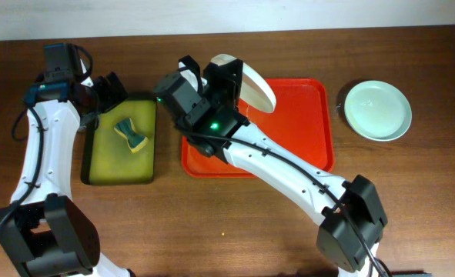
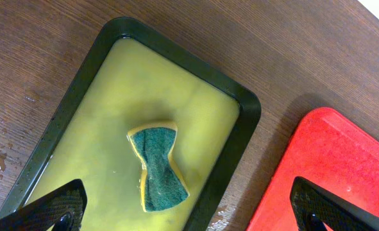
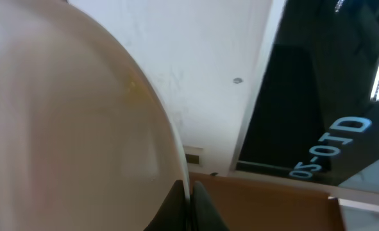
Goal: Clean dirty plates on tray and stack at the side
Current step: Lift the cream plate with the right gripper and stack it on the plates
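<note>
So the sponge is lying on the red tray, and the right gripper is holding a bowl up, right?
Not quite. The sponge lies in the dark green tray, in yellowish liquid, not on the red tray; the left wrist view shows it. The right gripper does hold a bowl up.

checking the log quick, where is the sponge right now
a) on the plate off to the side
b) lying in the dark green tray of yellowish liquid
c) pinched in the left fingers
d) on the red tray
b: the sponge lies in the liquid of the dark green tray, the left fingers are open above it and touching nothing, and the right fingers grip only the white bowl.
</note>
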{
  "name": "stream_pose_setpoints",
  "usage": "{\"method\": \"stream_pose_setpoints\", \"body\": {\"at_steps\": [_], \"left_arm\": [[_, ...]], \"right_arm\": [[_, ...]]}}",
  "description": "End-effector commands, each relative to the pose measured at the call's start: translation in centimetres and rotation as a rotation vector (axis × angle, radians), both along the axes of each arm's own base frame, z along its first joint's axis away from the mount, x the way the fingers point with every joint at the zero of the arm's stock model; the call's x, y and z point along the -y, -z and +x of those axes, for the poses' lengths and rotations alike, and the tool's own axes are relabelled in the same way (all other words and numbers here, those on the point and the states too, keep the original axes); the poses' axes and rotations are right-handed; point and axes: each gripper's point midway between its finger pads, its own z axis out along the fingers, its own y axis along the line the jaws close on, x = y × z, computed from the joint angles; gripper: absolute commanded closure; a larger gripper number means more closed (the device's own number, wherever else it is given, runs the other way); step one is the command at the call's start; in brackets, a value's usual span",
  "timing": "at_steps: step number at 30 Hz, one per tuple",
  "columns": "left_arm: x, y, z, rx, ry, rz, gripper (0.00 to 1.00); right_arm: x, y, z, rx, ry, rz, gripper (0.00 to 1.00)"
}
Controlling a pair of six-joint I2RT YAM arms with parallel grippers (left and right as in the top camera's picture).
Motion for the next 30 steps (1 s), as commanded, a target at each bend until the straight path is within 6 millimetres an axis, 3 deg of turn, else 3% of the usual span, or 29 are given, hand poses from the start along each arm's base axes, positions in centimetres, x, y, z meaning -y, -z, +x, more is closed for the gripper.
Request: {"method": "stream_pose_setpoints", "body": {"at_steps": [1, 2, 3, 4, 5, 6, 7, 9, 12, 13, 15, 16, 19, 21, 24, 27, 30], "left_arm": [[0.0, -0.2, 0.1, 0.006, 0.007, 0.002, 0.01], [0.0, -0.2, 0.1, 0.006, 0.007, 0.002, 0.0], [0.0, -0.2, 0.1, 0.006, 0.007, 0.002, 0.01], [0.0, -0.2, 0.1, 0.006, 0.007, 0.002, 0.01], [0.0, -0.2, 0.1, 0.006, 0.007, 0.002, 0.01], [0.0, -0.2, 0.1, 0.005, 0.006, 0.002, 0.01], [0.0, -0.2, 0.1, 0.006, 0.007, 0.002, 0.01], [0.0, -0.2, 0.1, 0.006, 0.007, 0.002, 0.01], [0.0, -0.2, 0.1, 0.006, 0.007, 0.002, 0.01], [0.0, -0.2, 0.1, 0.005, 0.006, 0.002, 0.01], [0.0, -0.2, 0.1, 0.006, 0.007, 0.002, 0.01], [0.0, -0.2, 0.1, 0.006, 0.007, 0.002, 0.01], [0.0, -0.2, 0.1, 0.006, 0.007, 0.002, 0.01], [0.0, -0.2, 0.1, 0.006, 0.007, 0.002, 0.0], [0.0, -0.2, 0.1, 0.006, 0.007, 0.002, 0.01], [0.0, -0.2, 0.1, 0.006, 0.007, 0.002, 0.01], [0.0, -0.2, 0.1, 0.006, 0.007, 0.002, 0.01]], "right_arm": [[0.0, -0.9, -0.3, 0.086, 0.015, 0.19, 0.96], [-0.7, 2.7, 0.1, -0.047, -0.053, 0.318, 0.96], [-1.1, 7.6, -0.1, -0.292, -0.134, 0.379, 0.96], [0.1, 9.1, 0.2, -0.354, -0.117, 0.382, 0.96], [2.2, 8.3, 0.8, -0.301, -0.046, 0.329, 0.96], [4.5, 5.7, 1.2, -0.175, 0.048, 0.255, 0.96], [6.1, 1.5, 1.4, 0.006, 0.126, 0.253, 0.96], [7.4, 1.2, 2.6, -0.009, 0.096, 0.464, 0.96], [14.8, 4.5, 4.9, 0.011, 0.314, 0.854, 0.96], [19.0, 8.3, 5.3, -0.163, 0.408, 1.148, 0.96], [21.7, 10.7, 4.7, -0.365, 0.423, 1.449, 0.96], [24.8, 11.6, 4.0, -0.425, 0.468, 1.612, 0.96], [35.4, 14.5, 1.9, -0.292, 0.79, 1.828, 0.96], [41.1, 16.3, 0.4, -0.189, 0.939, 1.881, 0.96], [45.5, 18.2, -1.3, -0.114, 1.05, 1.903, 0.96], [47.7, 20.3, -2.3, -0.092, 1.12, 1.899, 0.96], [47.0, 22.4, -1.6, -0.133, 1.135, 1.888, 0.96]]}}
